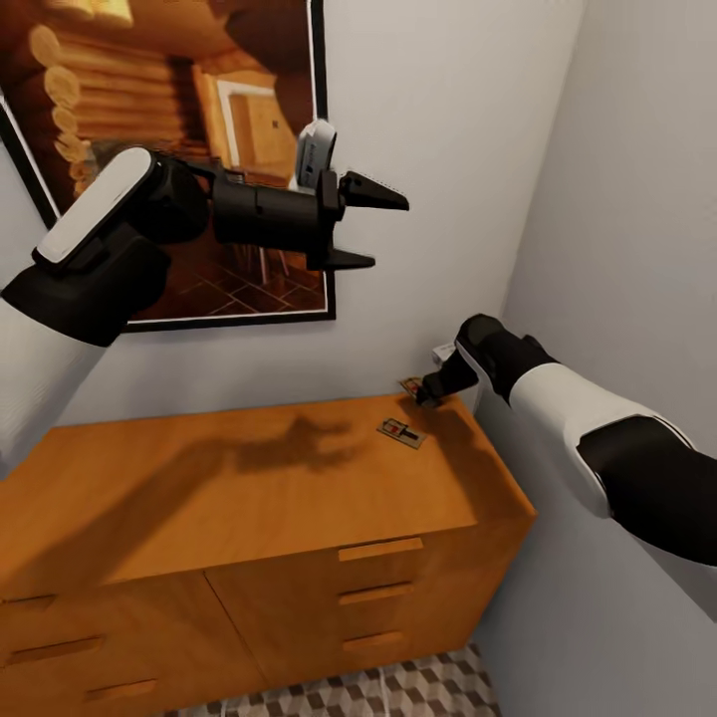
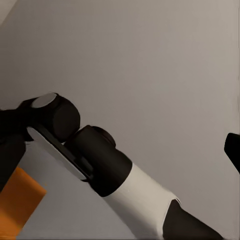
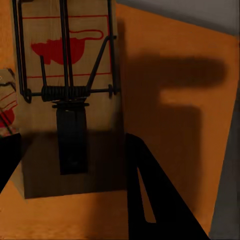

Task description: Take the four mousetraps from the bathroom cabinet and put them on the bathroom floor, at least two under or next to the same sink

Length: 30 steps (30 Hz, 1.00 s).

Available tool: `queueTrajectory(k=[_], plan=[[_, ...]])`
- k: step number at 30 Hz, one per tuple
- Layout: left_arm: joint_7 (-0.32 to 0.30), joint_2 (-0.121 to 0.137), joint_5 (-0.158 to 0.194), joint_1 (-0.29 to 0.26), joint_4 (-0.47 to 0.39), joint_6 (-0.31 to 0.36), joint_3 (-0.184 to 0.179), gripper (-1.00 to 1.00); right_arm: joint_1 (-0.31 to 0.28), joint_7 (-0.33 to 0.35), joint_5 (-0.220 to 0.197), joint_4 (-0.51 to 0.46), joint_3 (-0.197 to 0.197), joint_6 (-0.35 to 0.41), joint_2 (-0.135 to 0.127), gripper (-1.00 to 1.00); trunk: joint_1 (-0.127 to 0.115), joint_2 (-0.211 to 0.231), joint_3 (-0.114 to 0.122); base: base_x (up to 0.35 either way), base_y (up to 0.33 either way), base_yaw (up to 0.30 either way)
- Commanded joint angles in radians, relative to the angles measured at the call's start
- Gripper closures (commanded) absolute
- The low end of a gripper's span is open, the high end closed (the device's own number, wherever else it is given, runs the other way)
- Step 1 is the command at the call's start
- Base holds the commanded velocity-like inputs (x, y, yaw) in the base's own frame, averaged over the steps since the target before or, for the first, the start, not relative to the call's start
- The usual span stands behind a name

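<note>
Two grippers were in view. Right gripper [image 1: 430, 390], low over the back right corner of the cabinet [image 1: 249, 488], had its dark fingers spread to either side of one mousetrap [image 3: 70, 95], which was gripped between them and held up off the orange-brown top. Left gripper [image 1: 366, 225] hung raised in front of the wall, well above the cabinet, fingers apart and holding nothing. Mousetraps counted: two in the head view, one held above the cabinet top at the right gripper's tip [image 1: 410, 386] and a second mousetrap [image 1: 400, 432] lying just in front of it, apart from it; the right wrist view also showed the edge of another trap [image 3: 6, 102] beside the one between the fingers. One framed picture [image 1: 179, 149] of a log interior hung on the wall behind the left arm. One side wall [image 1: 637, 249] stood close against the cabinet's right end. Bathroom floor [image 1: 418, 692], cube-patterned, showed below the drawers.
</note>
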Motion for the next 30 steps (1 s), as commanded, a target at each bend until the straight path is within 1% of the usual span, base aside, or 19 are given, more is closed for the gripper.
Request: queueTrajectory(k=[1, 4, 7, 10, 11, 15, 18, 30], plan=[[0.008, 0.000, 0.010, 0.004, -0.002, -0.002, -0.002, -1.00, -0.001, 0.013, 0.002, -0.006, 0.003, 0.004, -0.006, 1.00, 0.000, -0.001, -0.001, -0.309, 0.000, 0.000], [0.008, 0.000, 0.010, 0.021, -0.003, -0.002, -0.002, -1.00, -0.001, 0.032, 0.001, -0.023, 0.003, 0.005, -0.019, 1.00, 0.000, -0.001, -0.001, -0.320, 0.000, 0.000], [0.008, 0.000, 0.011, 0.036, -0.004, -0.002, -0.002, -1.00, -0.001, 0.052, 0.001, -0.040, 0.004, 0.005, -0.019, 1.00, 0.000, -0.001, -0.001, -0.329, 0.000, 0.000], [0.008, 0.000, 0.011, 0.036, -0.004, -0.002, -0.002, -1.00, -0.001, 0.071, 0.001, -0.050, 0.005, 0.005, -0.019, 1.00, 0.000, -0.001, -0.001, -0.332, 0.000, 0.000], [0.008, 0.000, 0.011, 0.036, -0.004, -0.002, -0.002, -1.00, -0.001, 0.255, 0.001, -0.050, 0.005, 0.005, -0.019, 1.00, 0.000, -0.001, -0.001, -0.333, 0.000, 0.000], [0.008, 0.000, 0.010, 0.036, -0.003, -0.002, -0.002, -1.00, -0.001, 0.255, -0.001, -0.049, 0.004, 0.005, -0.019, 1.00, 0.000, -0.001, -0.001, -0.321, 0.000, 0.000], [0.008, 0.001, 0.010, 0.036, -0.002, -0.002, -0.002, -1.00, -0.001, 0.255, -0.003, -0.049, 0.004, 0.005, -0.020, 1.00, 0.000, -0.001, -0.001, -0.169, 0.000, 0.000], [0.008, 0.003, 0.010, 0.038, 0.007, -0.002, -0.004, -1.00, -0.001, 0.255, -0.007, -0.049, 0.004, 0.005, -0.019, 1.00, 0.000, -0.001, -0.011, -0.019, 0.000, 0.000]])
